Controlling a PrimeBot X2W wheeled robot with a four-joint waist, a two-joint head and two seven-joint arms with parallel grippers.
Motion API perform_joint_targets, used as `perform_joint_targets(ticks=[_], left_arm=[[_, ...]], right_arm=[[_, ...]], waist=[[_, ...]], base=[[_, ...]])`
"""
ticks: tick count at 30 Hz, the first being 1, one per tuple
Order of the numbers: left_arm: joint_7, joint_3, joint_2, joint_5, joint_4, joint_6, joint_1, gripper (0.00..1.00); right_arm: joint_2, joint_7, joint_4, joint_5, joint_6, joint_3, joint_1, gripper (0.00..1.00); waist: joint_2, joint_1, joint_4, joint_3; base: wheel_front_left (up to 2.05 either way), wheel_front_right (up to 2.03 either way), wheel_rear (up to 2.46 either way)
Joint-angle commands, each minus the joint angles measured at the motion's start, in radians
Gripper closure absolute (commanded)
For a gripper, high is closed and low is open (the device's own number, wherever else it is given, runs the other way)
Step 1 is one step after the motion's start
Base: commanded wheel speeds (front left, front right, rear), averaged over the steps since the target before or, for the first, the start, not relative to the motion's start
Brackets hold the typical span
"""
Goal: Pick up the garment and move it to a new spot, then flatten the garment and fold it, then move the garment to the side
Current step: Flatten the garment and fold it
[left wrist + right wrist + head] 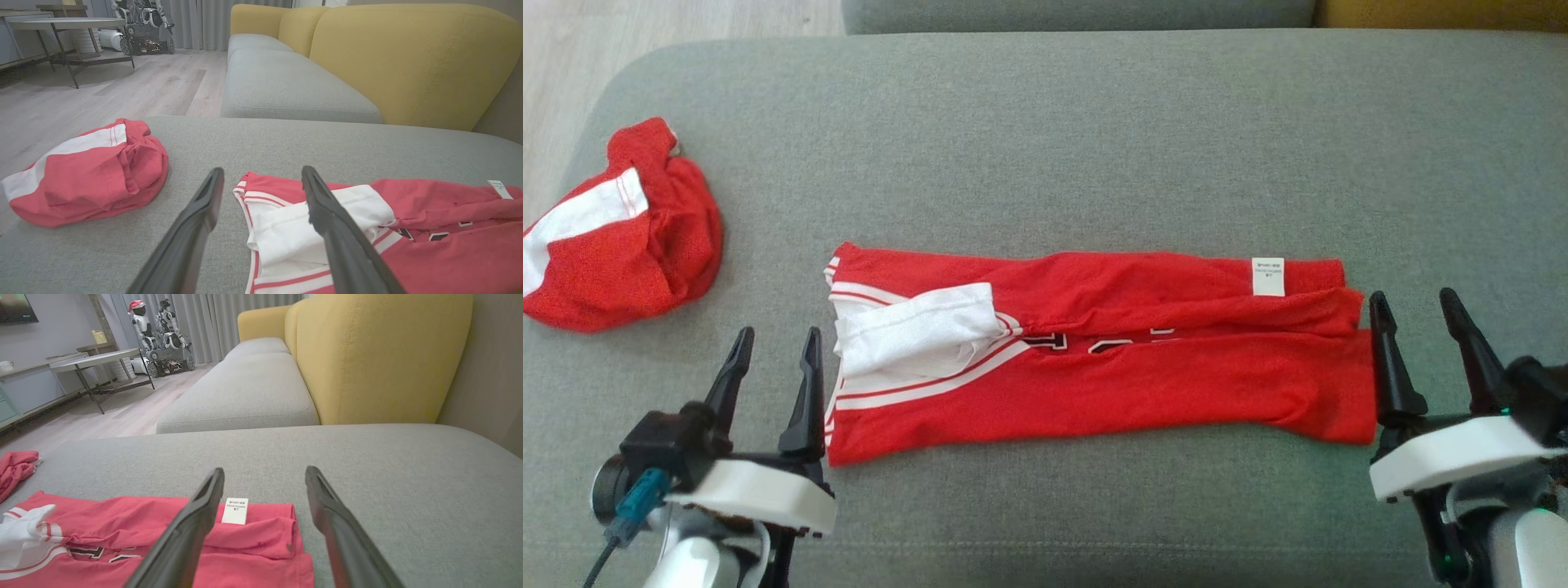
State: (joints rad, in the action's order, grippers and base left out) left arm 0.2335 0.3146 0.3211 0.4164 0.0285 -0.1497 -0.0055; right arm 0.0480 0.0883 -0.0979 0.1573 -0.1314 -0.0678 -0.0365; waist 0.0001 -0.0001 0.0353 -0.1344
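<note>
The garment [1094, 359], a red jersey already doubled into a long band, lies across the middle of the grey cushion [1094, 147]. Its long axis runs from the robot's left to its right, square across the line of both pairs of fingers. The left gripper [778, 335] stands at the end with the white sleeve fold [915, 335], fingers well apart and holding nothing. Its inner finger is just beside the striped edge, though I cannot tell whether it touches the cloth. The right gripper [1413, 296] stands at the opposite end, near the white label [1267, 276], also spread wide and empty. Its inner finger is right at the hem edge. In each wrist view the end of the band sits between the two fingers and toward the outer one, so each arm looks equally near its own end. To my eye the next fold would carry one end over the other along that axis, which calls for a small reach inward before closing. A second red-and-white garment [621, 237] lies crumpled well apart at the robot's left edge of the cushion. Nothing lies between the fingers and the band, but that heap takes up room on the left if the folded piece goes that way.
</note>
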Motion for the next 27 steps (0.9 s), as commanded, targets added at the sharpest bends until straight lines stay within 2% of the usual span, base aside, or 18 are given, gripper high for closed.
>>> perform_joint_targets(ticks=[1,6,11,16,27], left_arm=[[0.006,-0.040,0.025,0.002,-0.026,-0.001,-0.056,0.00],[0.006,-0.030,0.019,-0.002,-0.034,0.003,-0.089,0.00],[0.009,-0.014,0.007,-0.002,-0.016,0.022,-0.135,0.00],[0.016,-0.008,-0.002,-0.008,0.007,0.035,-0.176,0.00],[0.024,-0.025,-0.008,-0.013,0.030,0.040,-0.196,0.00]], right_arm=[[0.006,-0.006,-0.024,0.005,0.001,0.018,0.027,0.00],[0.025,-0.004,0.043,0.019,0.001,0.011,0.113,0.00],[0.057,0.023,0.204,0.028,0.001,0.001,0.220,0.00],[0.059,0.064,0.319,0.022,0.001,-0.023,0.265,0.00],[0.037,0.170,0.380,0.073,0.001,-0.004,0.222,0.00]], waist=[[-0.0001,0.0001,0.003,-0.006],[-0.0001,0.0001,0.008,-0.045],[-0.0001,0.0001,0.013,-0.095],[-0.0001,0.0001,0.016,-0.131],[-0.0001,0.0001,0.007,-0.161]], base=[[0.00,0.00,0.00],[0.00,0.00,0.00],[0.00,0.00,0.00],[0.00,0.00,0.00],[0.00,0.00,0.00]])
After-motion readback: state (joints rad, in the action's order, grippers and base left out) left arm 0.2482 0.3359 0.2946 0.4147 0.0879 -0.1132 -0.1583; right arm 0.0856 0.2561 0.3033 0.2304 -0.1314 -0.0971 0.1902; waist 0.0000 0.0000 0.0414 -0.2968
